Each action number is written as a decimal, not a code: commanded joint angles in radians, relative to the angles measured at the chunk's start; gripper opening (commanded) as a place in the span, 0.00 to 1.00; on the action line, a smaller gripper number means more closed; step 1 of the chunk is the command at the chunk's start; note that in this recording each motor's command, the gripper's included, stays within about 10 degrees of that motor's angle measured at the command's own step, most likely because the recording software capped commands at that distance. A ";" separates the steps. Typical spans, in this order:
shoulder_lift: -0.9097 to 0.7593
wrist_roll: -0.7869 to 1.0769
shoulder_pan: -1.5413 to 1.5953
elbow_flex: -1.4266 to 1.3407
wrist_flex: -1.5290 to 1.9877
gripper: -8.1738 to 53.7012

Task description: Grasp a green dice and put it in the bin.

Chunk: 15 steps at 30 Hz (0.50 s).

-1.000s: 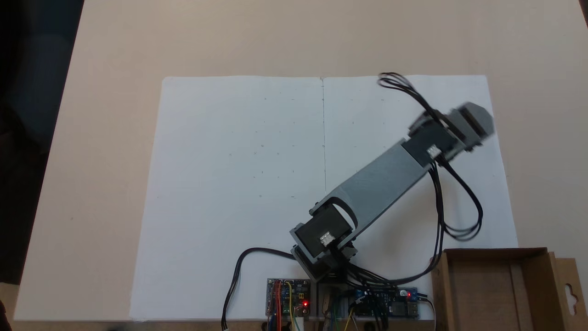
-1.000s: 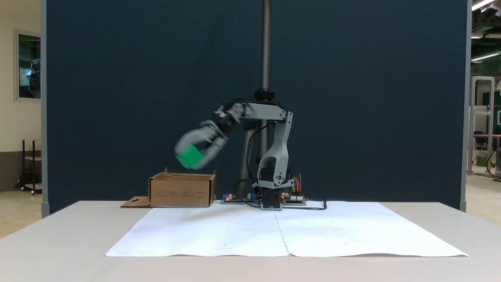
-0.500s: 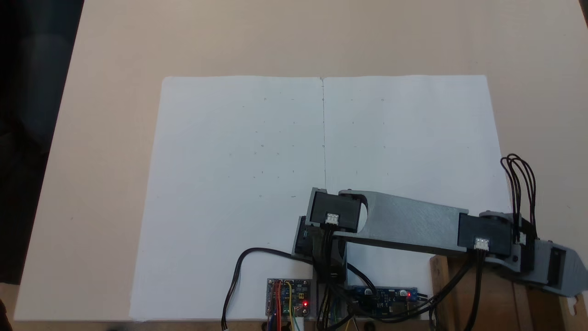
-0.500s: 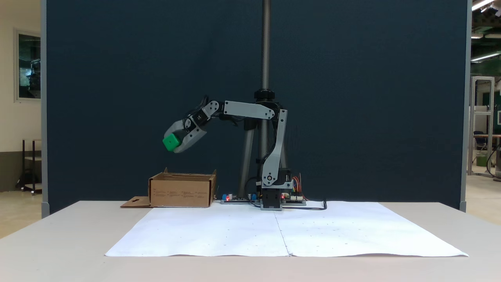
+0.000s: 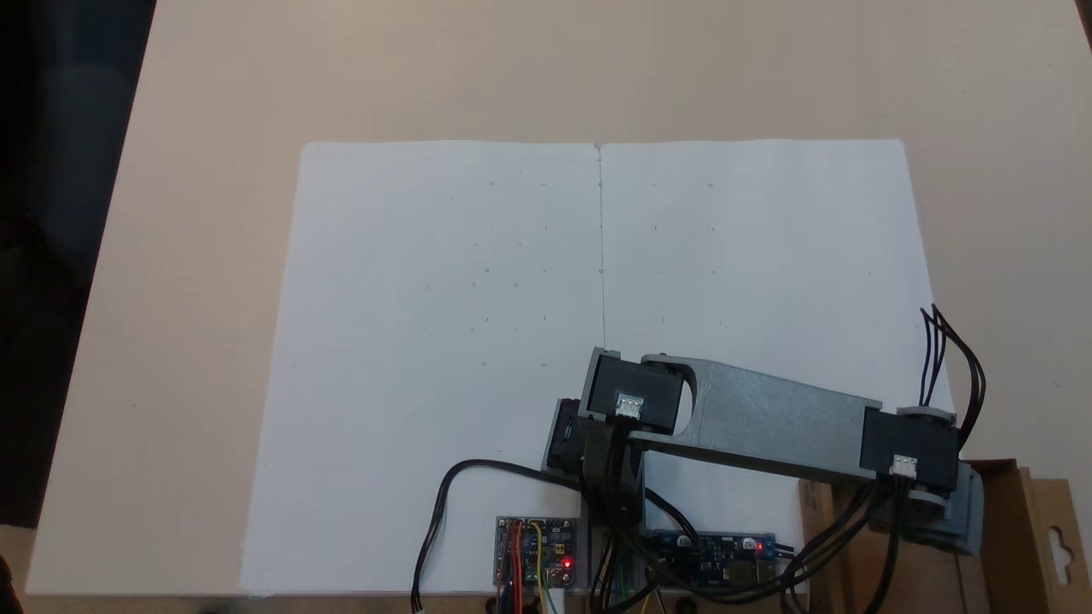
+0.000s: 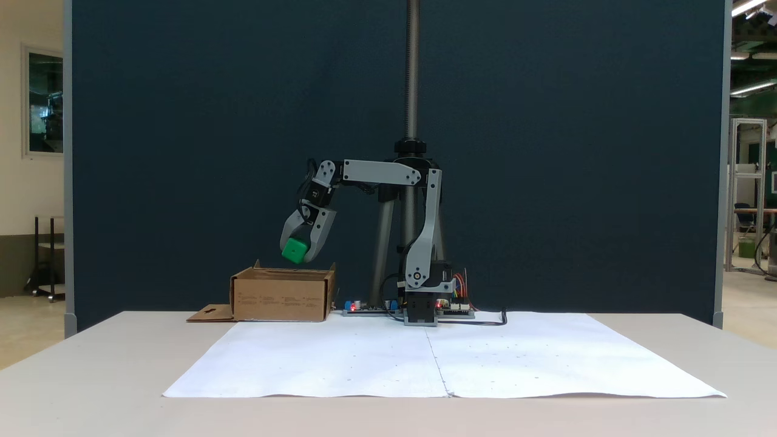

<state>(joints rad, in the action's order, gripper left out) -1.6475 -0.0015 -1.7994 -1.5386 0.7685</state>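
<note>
1. No brand name or readable writing shows; the bin's [image 6: 282, 295] front wall carries faint lines of print, too small to read
2. Seen from the side in a fixed view, the gripper [image 6: 297, 254] points down and is clamped on the green dice [image 6: 295, 250], which sits between its two grey jaws at their tips
3. The dice hangs in the air just above the bin's open top, clear of the rim and toward the bin's middle
4. From above in a fixed view, the arm [image 5: 772, 421] reaches right over the white paper sheet [image 5: 444, 341] to the bin [image 5: 1007, 529] at the lower right corner; its wrist covers the dice
5. The bin's side flap [image 5: 1056, 533] has a keyhole-shaped slot and lies flat on the table [image 5: 546, 68]
</note>
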 commanded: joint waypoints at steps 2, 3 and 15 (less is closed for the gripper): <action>0.025 0.095 -0.014 0.066 -0.044 0.33; 0.034 0.109 -0.017 0.066 -0.048 0.33; 0.072 0.109 -0.014 0.066 -0.074 0.83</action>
<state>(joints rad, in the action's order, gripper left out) -1.5631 0.0353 -1.8009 -1.5202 0.7440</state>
